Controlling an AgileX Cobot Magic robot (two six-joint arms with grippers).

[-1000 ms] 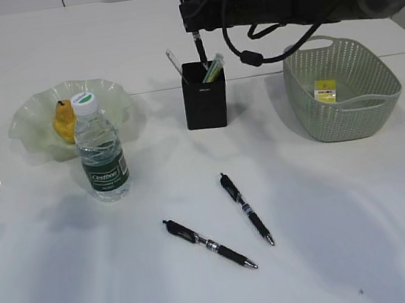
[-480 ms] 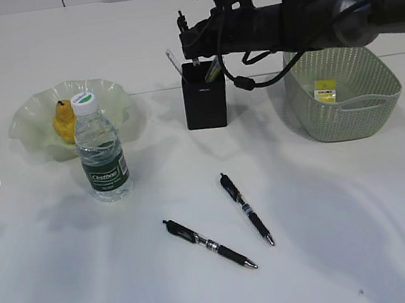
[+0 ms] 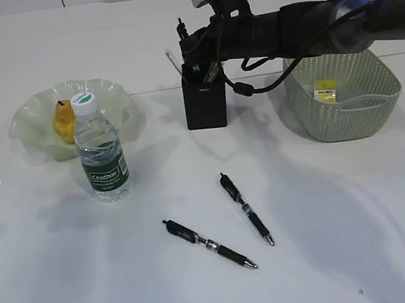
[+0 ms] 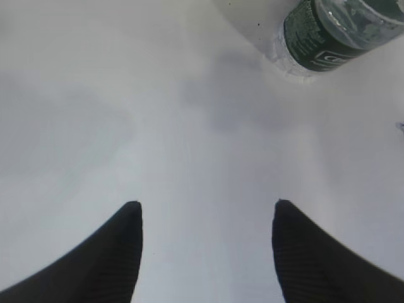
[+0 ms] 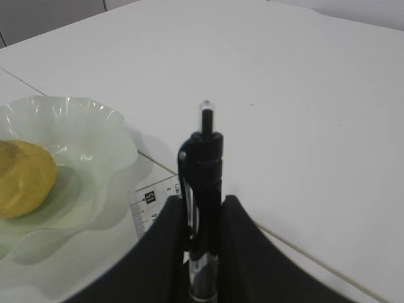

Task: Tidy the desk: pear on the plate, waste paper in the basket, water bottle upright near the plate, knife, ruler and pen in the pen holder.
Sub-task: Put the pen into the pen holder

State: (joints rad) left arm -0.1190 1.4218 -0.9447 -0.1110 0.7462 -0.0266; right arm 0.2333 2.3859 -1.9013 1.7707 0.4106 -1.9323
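Left to right: left gripper (image 4: 205,218) with fingers spread over bare table, pear (image 3: 64,121) on the plate (image 3: 109,96), upright water bottle (image 3: 101,151), two pens (image 3: 209,244) lying flat, and right gripper (image 5: 202,218) pinching a pen (image 5: 203,189) above the pen holder (image 3: 205,105), beside the basket (image 3: 347,117).

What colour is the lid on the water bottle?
The cap on the water bottle is white with a green ring, clearest in the exterior view.

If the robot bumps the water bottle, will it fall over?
Maybe. The water bottle stands upright, tall on a narrow base, so a bump near its white cap would probably tip it. It looks nearly full, so it is likely heavy for its size, steadier against light nudges. Lying down, its round body would probably roll.
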